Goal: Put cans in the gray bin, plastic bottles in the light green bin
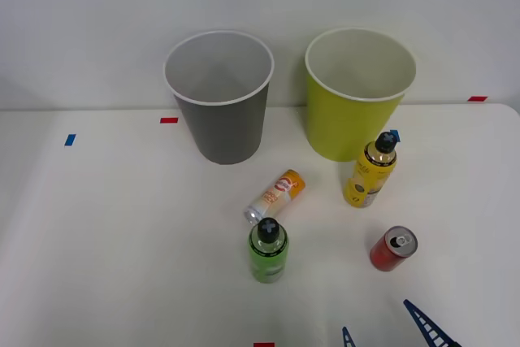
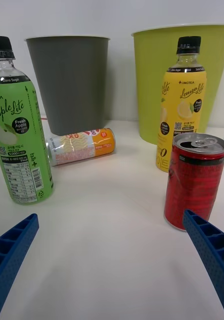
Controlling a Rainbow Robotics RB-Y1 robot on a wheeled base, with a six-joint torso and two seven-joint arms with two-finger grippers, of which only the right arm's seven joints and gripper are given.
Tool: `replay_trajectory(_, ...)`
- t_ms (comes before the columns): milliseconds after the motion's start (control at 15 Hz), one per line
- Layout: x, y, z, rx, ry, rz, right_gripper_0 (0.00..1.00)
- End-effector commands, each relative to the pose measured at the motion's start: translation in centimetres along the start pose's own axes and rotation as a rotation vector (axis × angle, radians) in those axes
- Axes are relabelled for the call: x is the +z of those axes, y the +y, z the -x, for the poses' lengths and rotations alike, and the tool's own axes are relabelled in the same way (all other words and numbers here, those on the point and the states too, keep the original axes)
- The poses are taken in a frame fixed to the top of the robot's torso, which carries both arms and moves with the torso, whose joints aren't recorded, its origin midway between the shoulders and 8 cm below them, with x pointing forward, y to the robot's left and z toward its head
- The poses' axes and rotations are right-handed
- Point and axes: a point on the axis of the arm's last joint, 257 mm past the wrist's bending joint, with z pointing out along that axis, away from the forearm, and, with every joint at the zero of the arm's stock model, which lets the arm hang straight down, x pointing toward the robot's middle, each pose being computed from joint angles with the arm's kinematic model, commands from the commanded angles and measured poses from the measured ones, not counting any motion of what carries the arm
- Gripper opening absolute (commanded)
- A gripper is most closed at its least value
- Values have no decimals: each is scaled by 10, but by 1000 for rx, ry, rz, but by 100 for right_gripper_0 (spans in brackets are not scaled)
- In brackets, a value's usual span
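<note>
2 cans and 2 bottles wait on the white table (image 1: 106, 233), right gripper (image 2: 112, 260) spread wide and holding nothing.

The red can (image 2: 194, 180) stands upright just beyond the blue fingers (image 2: 212, 250); the orange-and-white can (image 1: 276, 196) lies on its side near the upright green bottle (image 1: 268, 251). The yellow bottle (image 1: 370, 171) stands before the light green bin (image 1: 357, 95), with the gray bin (image 1: 219, 99) beside it.
</note>
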Motion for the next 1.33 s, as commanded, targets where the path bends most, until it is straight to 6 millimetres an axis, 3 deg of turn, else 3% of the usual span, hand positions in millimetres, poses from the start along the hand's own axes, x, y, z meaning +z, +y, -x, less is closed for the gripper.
replay_trajectory(67, 0, 0, 0, 0, 0, 0, 100)
replay_trajectory(1067, 0, 0, 0, 0, 0, 0, 100)
replay_trajectory(1200, -1, 2, -20, 12, 44, -2, 100)
replay_trajectory(1333, 0, 4, -18, 48, 26, -13, 100)
